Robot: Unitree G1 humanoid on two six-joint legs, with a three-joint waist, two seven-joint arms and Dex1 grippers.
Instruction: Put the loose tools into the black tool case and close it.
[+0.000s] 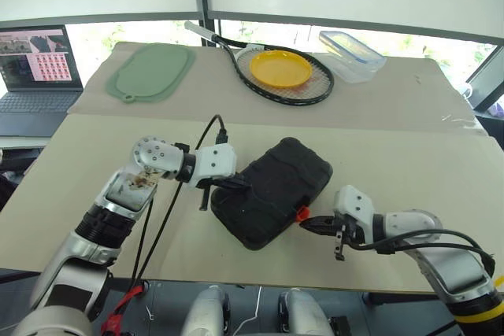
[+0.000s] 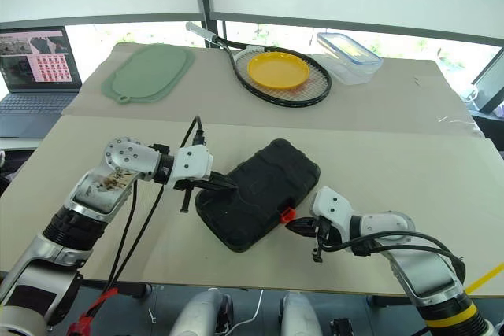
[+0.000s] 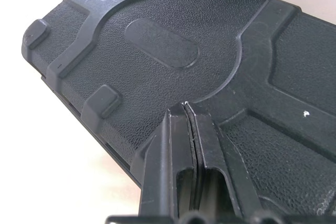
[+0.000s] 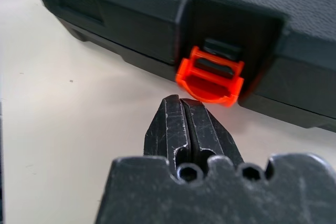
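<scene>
The black tool case (image 1: 276,190) lies with its lid down on the near half of the table, its ribbed outside up. Its small orange latch (image 4: 211,77) sticks out from the near right edge, flipped away from the case. My left gripper (image 1: 236,184) is shut, its tips pressing on the lid near the case's left end (image 3: 185,109). My right gripper (image 1: 305,224) is shut and empty, its tips just short of the latch (image 1: 300,213), close to the table. The loose tools are hidden from view.
At the back of the table lie a green silicone mat (image 1: 151,72), a racket (image 1: 276,76) with a yellow plate (image 1: 280,68) on it, and a clear lidded box (image 1: 351,54). A laptop (image 1: 35,68) stands off the left side.
</scene>
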